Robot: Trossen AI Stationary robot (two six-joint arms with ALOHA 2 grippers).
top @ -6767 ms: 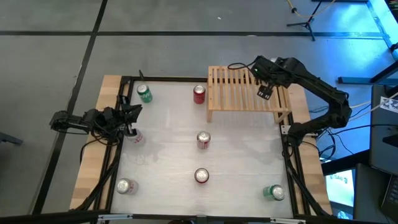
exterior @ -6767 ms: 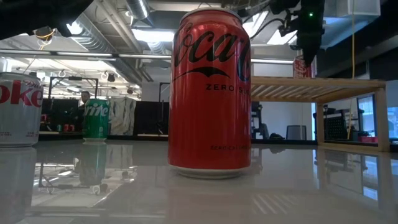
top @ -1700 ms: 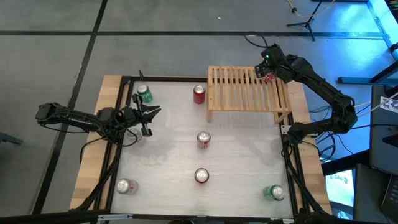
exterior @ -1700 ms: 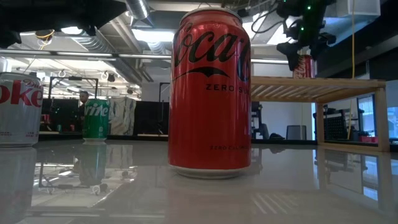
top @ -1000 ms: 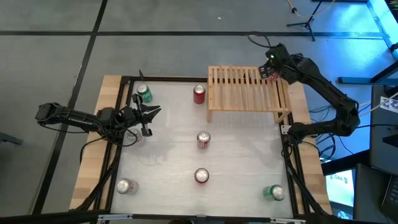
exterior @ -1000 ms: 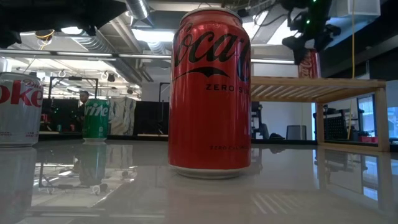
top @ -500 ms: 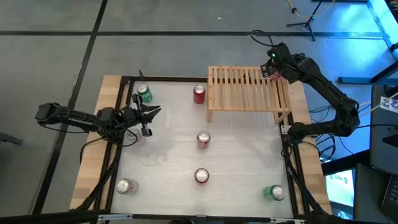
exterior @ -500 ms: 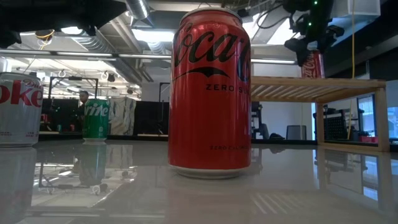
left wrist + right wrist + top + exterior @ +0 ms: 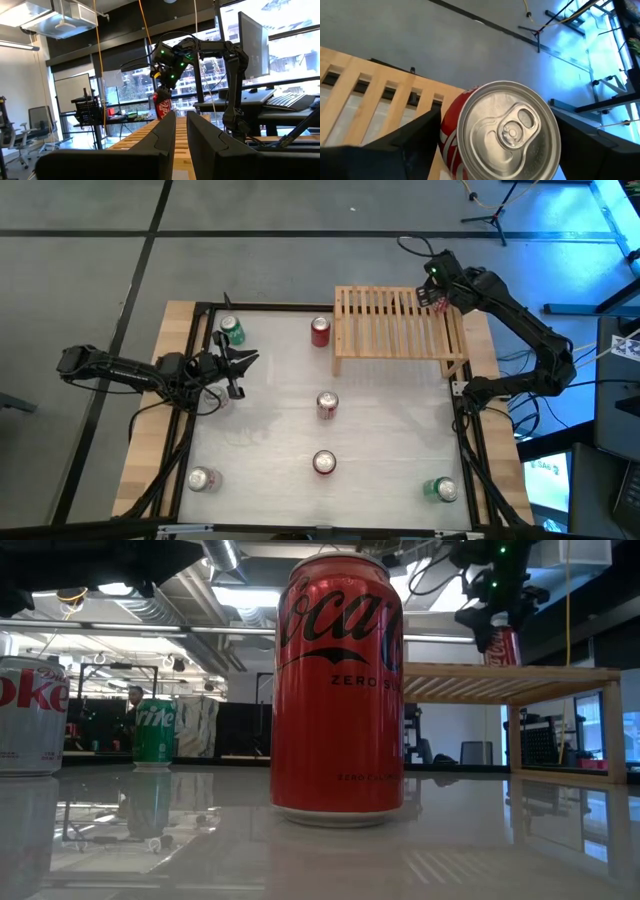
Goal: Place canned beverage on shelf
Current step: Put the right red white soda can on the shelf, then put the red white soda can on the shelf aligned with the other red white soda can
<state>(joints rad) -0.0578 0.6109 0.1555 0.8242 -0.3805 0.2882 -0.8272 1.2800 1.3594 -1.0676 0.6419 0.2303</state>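
Observation:
The shelf (image 9: 395, 325) is a low rack of light wood slats at the table's far right. A red can (image 9: 505, 130) is tilted at its far right corner (image 9: 503, 645), silver top up. My right gripper (image 9: 437, 292) hangs over the can, one finger on each side of it. My left gripper (image 9: 240, 365) is shut, with nothing between its fingers. It is held above the table's left side and points toward the shelf, near a silver can (image 9: 218, 400). My right gripper has the red can between its two fingers, on opposite sides of the can's wall (image 9: 445, 137) just below the rim. The fingers come slanting down from above. The can is tilted, with its base down at the shelf's slats (image 9: 505, 666).
Red cans stand at the far middle (image 9: 320, 331), in the centre (image 9: 327, 404) and near the front (image 9: 324, 463). Green cans stand at the far left (image 9: 232, 330) and near right (image 9: 441, 489), a silver one at the near left (image 9: 201, 478). The shelf's left slats are bare.

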